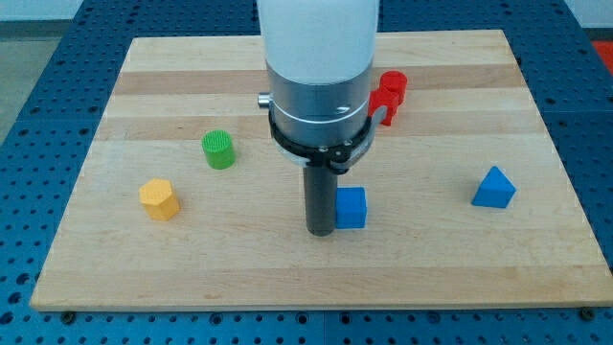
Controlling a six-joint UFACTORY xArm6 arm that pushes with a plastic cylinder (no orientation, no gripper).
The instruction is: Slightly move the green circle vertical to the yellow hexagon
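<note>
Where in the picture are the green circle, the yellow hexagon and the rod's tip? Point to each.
green circle [218, 149], camera view, on its ribbed side.
yellow hexagon [158, 198], camera view, on its front face.
my tip [320, 231], camera view, at the rod's lower end.

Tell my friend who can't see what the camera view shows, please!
A robot's dark rod stands on a wooden board, my tip just left of a blue cube. Farther left sit a green circle and, below-left of it, a yellow hexagon. A blue triangle sits right; a red block peeks out behind the arm.
</note>
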